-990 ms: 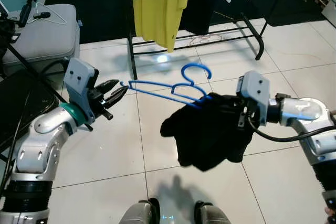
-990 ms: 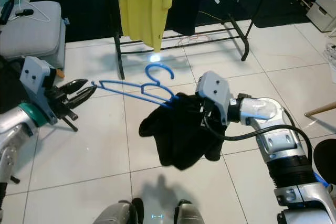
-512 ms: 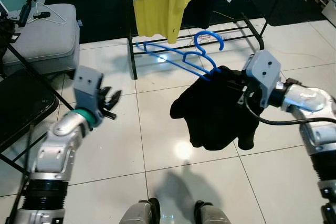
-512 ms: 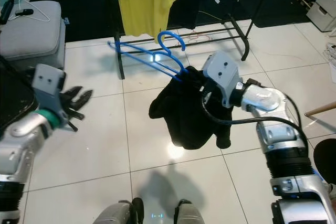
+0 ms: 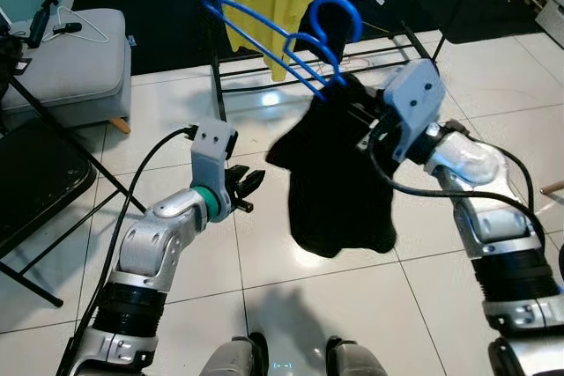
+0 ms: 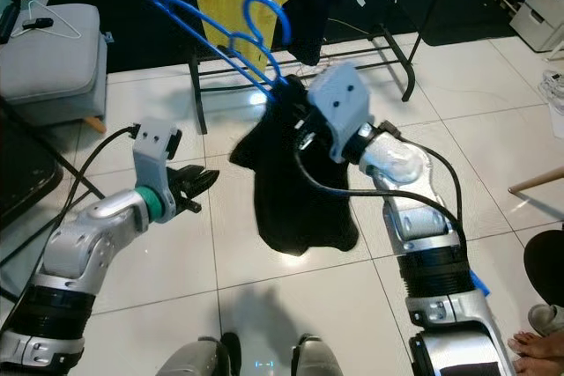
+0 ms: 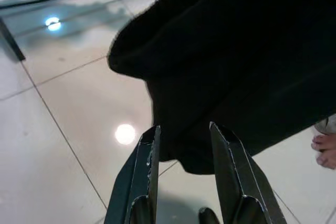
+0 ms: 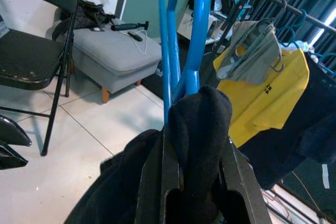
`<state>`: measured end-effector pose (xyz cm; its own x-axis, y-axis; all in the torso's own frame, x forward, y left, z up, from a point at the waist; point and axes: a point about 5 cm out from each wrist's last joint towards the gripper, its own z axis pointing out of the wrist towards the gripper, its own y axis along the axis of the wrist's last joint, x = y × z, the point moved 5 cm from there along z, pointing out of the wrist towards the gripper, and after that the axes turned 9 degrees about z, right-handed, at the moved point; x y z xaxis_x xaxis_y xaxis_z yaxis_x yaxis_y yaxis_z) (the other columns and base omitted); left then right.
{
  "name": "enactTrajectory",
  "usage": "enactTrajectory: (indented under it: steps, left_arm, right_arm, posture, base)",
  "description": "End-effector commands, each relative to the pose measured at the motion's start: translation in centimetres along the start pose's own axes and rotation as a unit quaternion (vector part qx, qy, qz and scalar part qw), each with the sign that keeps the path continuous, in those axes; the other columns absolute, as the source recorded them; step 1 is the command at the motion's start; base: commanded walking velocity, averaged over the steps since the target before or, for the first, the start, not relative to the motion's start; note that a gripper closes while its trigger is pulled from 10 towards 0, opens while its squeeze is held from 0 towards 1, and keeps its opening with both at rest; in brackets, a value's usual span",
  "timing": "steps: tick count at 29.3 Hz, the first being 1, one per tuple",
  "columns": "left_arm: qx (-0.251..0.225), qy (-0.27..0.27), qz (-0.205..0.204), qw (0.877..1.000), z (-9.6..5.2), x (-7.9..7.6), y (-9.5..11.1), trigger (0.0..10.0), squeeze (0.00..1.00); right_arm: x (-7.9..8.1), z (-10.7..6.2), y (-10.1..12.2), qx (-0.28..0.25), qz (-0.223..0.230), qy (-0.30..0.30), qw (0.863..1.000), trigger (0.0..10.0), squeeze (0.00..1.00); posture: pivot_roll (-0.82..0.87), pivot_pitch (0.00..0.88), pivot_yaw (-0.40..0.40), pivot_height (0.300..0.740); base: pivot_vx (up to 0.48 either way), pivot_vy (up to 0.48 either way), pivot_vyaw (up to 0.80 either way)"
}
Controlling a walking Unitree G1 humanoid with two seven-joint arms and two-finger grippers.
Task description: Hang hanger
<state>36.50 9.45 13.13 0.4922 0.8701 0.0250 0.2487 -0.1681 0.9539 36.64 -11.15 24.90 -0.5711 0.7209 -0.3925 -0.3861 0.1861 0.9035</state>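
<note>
— Gripping check first: what is the right claw [image 8: 197,182] doing?

— Pinched shut on the black garment [image 5: 339,182] where it bunches over the neck of the blue hanger [image 5: 291,37]. Wrist view shows dark cloth pressed between both fingers, the blue wires rising straight out of the fold.

— And the left claw [image 7: 184,145]?

— Fingers spread, nothing between them. It sits low beside the garment's hanging edge, near it but apart as far as I can tell.

— Where is the hanger itself?

— Held up in the air by the right arm, hook [image 5: 333,13] uppermost, in front of the clothes rack [image 6: 401,50]. The garment droops below it, clear of the tiled floor [image 5: 264,314].

— On the rail yet?

— No. The hook looks free, and the rail is partly seen only from the right wrist, above the yellow T-shirt [image 8: 268,93] and a grey item already hanging there.

— So progress?

— My read: pickup and lift are done, carry is partway. Left to do: bring the hook over the rail, lower it on, release. Risk is the cloth slipping off while tilted, as one shoulder is already bare.
</note>
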Motion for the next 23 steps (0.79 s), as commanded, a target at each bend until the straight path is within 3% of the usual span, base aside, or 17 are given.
enactTrajectory:
  steps: [1,2,3,5,7,8,9,10,17,22,23]
  left_arm:
    - [0.019,0.001,-0.010,1.000,0.2,-0.1,-0.9,10.0,0.00]
    - [0.019,-0.002,-0.021,1.000,0.5,-0.3,-0.8,10.0,0.00]
    - [0.019,-0.002,-0.021,1.000,0.5,-0.3,-0.8,10.0,0.00]
    - [0.012,0.024,-0.025,0.999,0.7,0.5,-0.5,10.0,0.00]
    - [0.010,0.038,-0.026,0.999,0.6,1.0,-0.4,10.0,0.00]
    - [0.010,0.057,-0.018,0.998,0.3,2.0,-0.4,10.0,0.64]
    - [0.010,0.057,-0.018,0.998,0.3,2.0,-0.4,10.0,0.64]
    - [0.015,0.077,-0.003,0.997,-0.8,3.4,-0.9,10.0,1.00]
    - [0.044,0.108,0.002,0.993,-2.5,5.7,-3.0,10.0,1.00]
    - [0.065,0.117,0.010,0.991,-3.3,6.6,-4.4,10.0,1.00]
    - [0.078,0.108,0.018,0.991,-3.7,6.7,-5.1,10.0,1.00]
  right_arm:
    - [0.9,0.1,0.8,-0.020,-0.002,0.013,1.000,10.0,0.00]
    - [2.0,0.1,0.8,-0.023,0.006,0.027,0.999,10.0,0.00]
    - [2.0,0.1,0.8,-0.023,0.006,0.027,0.999,10.0,0.00]
    - [4.9,-0.2,0.5,-0.015,0.018,0.068,0.997,10.0,0.00]
    - [5.7,-0.4,0.3,-0.010,0.020,0.078,0.997,10.0,0.00]
    - [6.4,-0.8,0.0,-0.002,0.021,0.083,0.996,10.0,0.00]
    - [6.4,-0.8,0.0,-0.002,0.021,0.083,0.996,10.0,0.00]
    - [7.6,-1.8,-0.5,0.014,0.022,0.093,0.995,10.0,0.00]
    - [9.5,-3.1,-1.3,0.036,0.015,0.125,0.991,10.0,0.00]
    - [9.3,-3.0,-0.9,0.032,0.004,0.122,0.992,10.0,0.00]
    - [8.7,-2.7,-0.2,0.022,-0.004,0.110,0.994,10.0,0.00]
  posture:
    - [-0.11,0.101,0.125,0.740]
    - [-0.11,0.103,0.128,0.740]
    - [-0.11,0.103,0.128,0.740]
    - [-0.11,0.112,0.131,0.740]
    - [-0.11,0.112,0.131,0.740]
    - [-0.10,0.117,0.128,0.740]
    - [-0.10,0.117,0.128,0.740]
    - [-0.10,0.123,0.131,0.740]
    - [-0.10,0.135,0.123,0.740]
    - [-0.10,0.136,0.119,0.740]
    - [-0.10,0.135,0.118,0.740]
  base:
    - [0.000,0.000,0.00]
    - [0.000,0.000,0.00]
    - [0.000,0.000,0.00]
    - [0.000,0.000,0.00]
    - [0.000,0.000,0.00]
    - [0.000,0.000,0.00]
    - [0.000,0.000,0.00]
    - [0.000,0.000,0.00]
    - [0.000,0.000,0.00]
    - [0.000,0.000,0.00]
    - [0.000,0.000,0.00]
